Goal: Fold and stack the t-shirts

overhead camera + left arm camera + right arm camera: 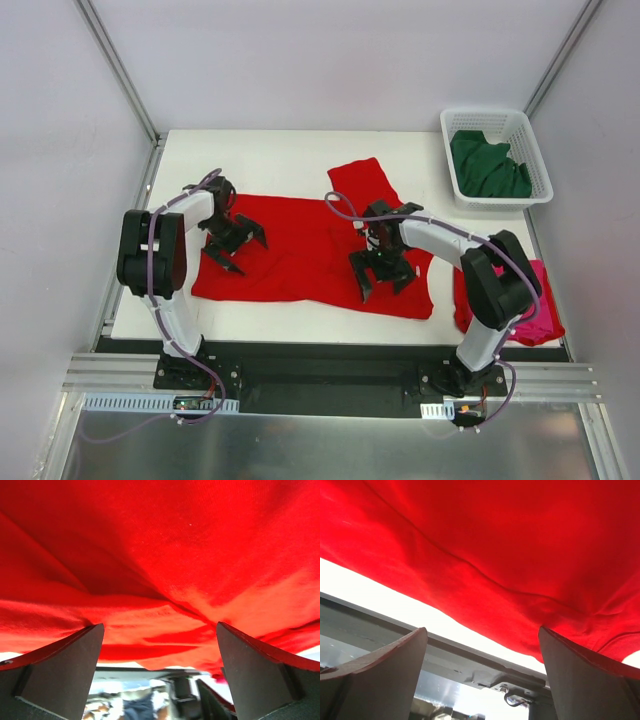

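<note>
The bright red t-shirt [300, 245] lies spread across the middle of the table, one sleeve pointing to the back. It fills the left wrist view [165, 555] and the right wrist view [510, 545]. My left gripper [235, 245] is open just above the shirt's left part. My right gripper [385, 275] is open just above its right front part. Both hold nothing. The magenta-pink t-shirt [535, 315] lies at the front right, partly behind my right arm. The dark green t-shirt [488, 165] lies bunched in the basket.
The white lattice basket [497, 118] stands at the back right corner. The table's front edge and the metal rail [470, 660] lie just beyond the red shirt's hem. White enclosure walls surround the table.
</note>
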Robot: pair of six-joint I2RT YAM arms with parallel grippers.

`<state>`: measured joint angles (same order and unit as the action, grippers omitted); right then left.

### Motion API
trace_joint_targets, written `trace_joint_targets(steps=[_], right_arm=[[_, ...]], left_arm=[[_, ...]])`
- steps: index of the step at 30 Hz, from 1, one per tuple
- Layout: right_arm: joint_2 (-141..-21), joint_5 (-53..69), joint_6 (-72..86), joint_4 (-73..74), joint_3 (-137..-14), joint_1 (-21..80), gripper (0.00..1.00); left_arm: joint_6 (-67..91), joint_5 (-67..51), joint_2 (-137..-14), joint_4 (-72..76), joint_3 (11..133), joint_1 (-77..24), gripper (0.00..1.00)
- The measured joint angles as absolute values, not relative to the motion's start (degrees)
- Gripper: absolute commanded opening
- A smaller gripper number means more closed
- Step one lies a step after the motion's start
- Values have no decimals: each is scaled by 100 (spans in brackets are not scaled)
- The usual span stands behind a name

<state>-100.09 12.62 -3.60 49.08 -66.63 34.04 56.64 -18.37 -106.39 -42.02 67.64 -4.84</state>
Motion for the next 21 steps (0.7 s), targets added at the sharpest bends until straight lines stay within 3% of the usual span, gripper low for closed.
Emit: trace_joint_targets(steps=[21], right_arm=[[-10691,143,-373,5360,-6665,3459,96]], left_arm=[[4010,-1035,-10278,-4292,6381,-215,98]])
